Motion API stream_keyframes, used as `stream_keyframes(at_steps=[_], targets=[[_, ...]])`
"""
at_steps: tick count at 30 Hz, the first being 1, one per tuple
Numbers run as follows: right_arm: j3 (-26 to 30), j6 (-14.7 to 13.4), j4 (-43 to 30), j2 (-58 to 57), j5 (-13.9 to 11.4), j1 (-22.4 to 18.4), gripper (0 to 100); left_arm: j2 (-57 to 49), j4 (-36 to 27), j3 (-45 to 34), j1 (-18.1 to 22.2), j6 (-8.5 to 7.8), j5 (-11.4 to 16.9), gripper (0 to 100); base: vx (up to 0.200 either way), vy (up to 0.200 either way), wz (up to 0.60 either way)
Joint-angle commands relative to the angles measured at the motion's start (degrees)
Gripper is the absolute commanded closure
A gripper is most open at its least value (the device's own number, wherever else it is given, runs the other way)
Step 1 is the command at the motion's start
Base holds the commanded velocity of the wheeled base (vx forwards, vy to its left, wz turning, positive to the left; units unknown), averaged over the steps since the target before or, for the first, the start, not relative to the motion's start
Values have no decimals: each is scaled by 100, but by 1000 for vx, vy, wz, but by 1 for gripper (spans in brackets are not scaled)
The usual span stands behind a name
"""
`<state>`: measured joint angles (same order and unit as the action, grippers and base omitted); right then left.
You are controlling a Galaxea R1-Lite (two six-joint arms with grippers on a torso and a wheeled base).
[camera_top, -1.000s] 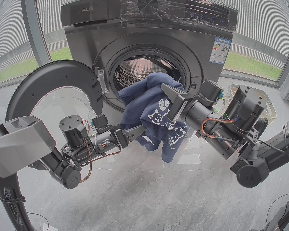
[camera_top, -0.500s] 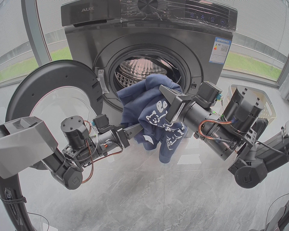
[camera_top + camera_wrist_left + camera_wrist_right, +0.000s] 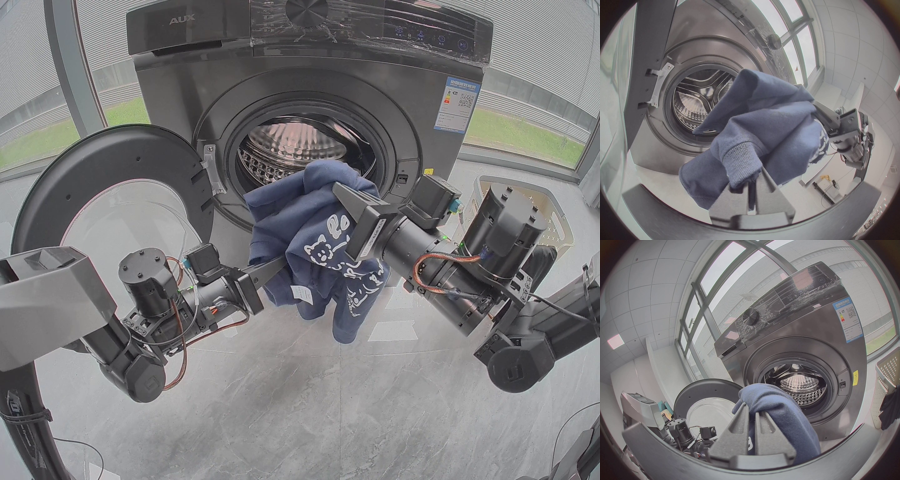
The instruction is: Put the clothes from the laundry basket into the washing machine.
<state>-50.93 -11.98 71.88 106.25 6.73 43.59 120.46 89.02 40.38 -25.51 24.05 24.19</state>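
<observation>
Both left gripper (image 3: 282, 260) and right gripper (image 3: 339, 187) clamp the sweatshirt (image 3: 294, 215) — apparently hanging lengthwise downward.

I read this as a test or demo room in an office-type building rather than a home laundry. The dark grey front-loading washing machine (image 3: 300, 81) stands on a glossy grey marble-pattern tiled floor (image 3: 325, 400), in front of tall grey-framed windows (image 3: 731, 280) that reach down near the floor. Outside them I see a strip of green lawn (image 3: 525, 134) and a ribbed grey building wall (image 3: 544, 50). Wrinkled clear plastic film (image 3: 375, 28) covers the machine's control panel, and a coloured energy label (image 3: 457, 104) is stuck on its front. Overhead is a white grid-tile ceiling (image 3: 647, 280) with a flat square light panel (image 3: 615, 341). A cream perforated plastic laundry basket (image 3: 550, 194) sits on the floor beside the machine.
</observation>
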Motion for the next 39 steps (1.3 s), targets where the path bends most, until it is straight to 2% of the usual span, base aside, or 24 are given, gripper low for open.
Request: stream_keyframes(at_steps=[1, 6, 17, 18, 23, 30, 36, 39], targets=[[171, -32, 11, 18, -14, -26, 100, -470, 19, -592, -85, -331, -19, 100, 0, 0, 0], [259, -32, 81, 106, -14, 26, 100, -690, 28, -812, -156, -507, -28, 100, 0, 0, 0], [391, -32, 90, 203, -40, 53, 100, -1094, 28, -900, -120, -498, -54, 100, 0, 0, 0], [382, -32, 107, 212, -23, 70, 0, -1086, 28, -865, -129, -498, -54, 100, 0, 0, 0], [716, 21, 116, 203, -14, 53, 0, -1138, 28, -706, -50, -472, -72, 100, 0, 0, 0], [1121, 29, 248, 212, -14, 9, 0, -1094, 19, -443, 3, -428, -397, 100, 0, 0, 0], [1358, 47, 248, 212, -40, -9, 0, -1068, 19, -381, -15, -436, -494, 100, 0, 0, 0], [1463, 144, 248, 220, -40, -9, 0, -1059, 19, -302, -50, -445, -590, 100, 0, 0, 0]])
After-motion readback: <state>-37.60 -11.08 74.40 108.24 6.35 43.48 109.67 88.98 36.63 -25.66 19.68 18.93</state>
